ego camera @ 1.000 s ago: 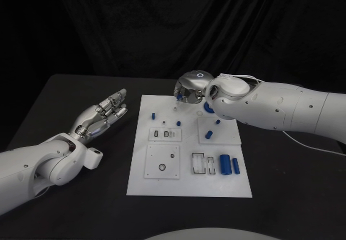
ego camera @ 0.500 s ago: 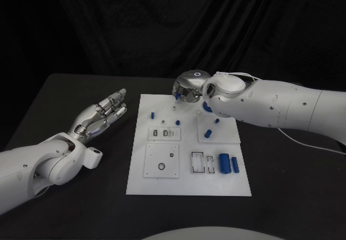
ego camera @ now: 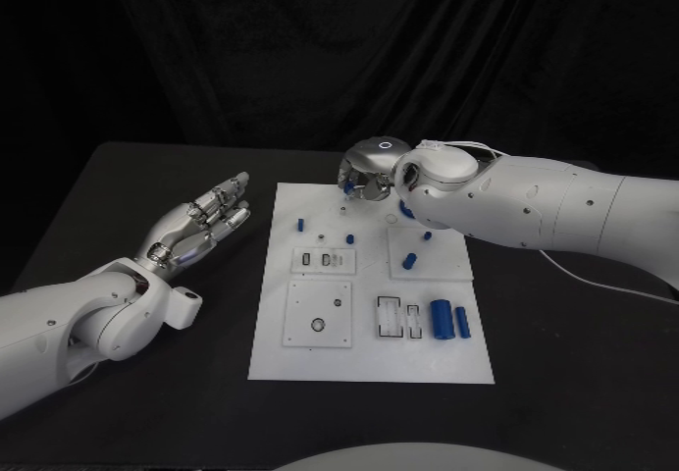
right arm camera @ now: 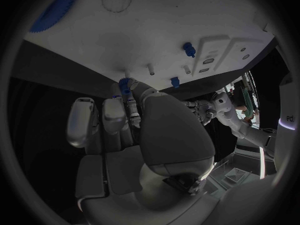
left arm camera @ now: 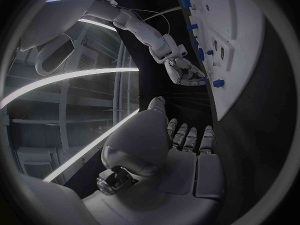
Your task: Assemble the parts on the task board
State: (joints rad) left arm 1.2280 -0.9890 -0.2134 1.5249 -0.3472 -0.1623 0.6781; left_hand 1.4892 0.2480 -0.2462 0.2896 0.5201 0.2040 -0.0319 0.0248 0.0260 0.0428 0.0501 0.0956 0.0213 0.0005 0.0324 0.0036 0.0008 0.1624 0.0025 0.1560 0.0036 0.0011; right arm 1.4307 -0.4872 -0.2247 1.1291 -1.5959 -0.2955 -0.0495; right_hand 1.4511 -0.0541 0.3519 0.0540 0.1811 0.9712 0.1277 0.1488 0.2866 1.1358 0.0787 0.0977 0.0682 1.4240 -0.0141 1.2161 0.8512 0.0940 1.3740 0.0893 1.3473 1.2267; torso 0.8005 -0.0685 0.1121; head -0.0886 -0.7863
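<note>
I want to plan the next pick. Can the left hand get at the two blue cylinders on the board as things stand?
Probably yes. The left hand is open beside the board, and the cylinders lie uncovered at the near right; the right hand is at the far edge, out of the way.

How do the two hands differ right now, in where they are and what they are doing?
The left hand lies off the task board, over the black table beside its left edge; the right hand is at the board's far edge. The left hand's fingers are spread and hold nothing; the right hand's fingers curl down around a small blue part, though a firm grip cannot be confirmed. Both are silver hands on white arms.
</note>
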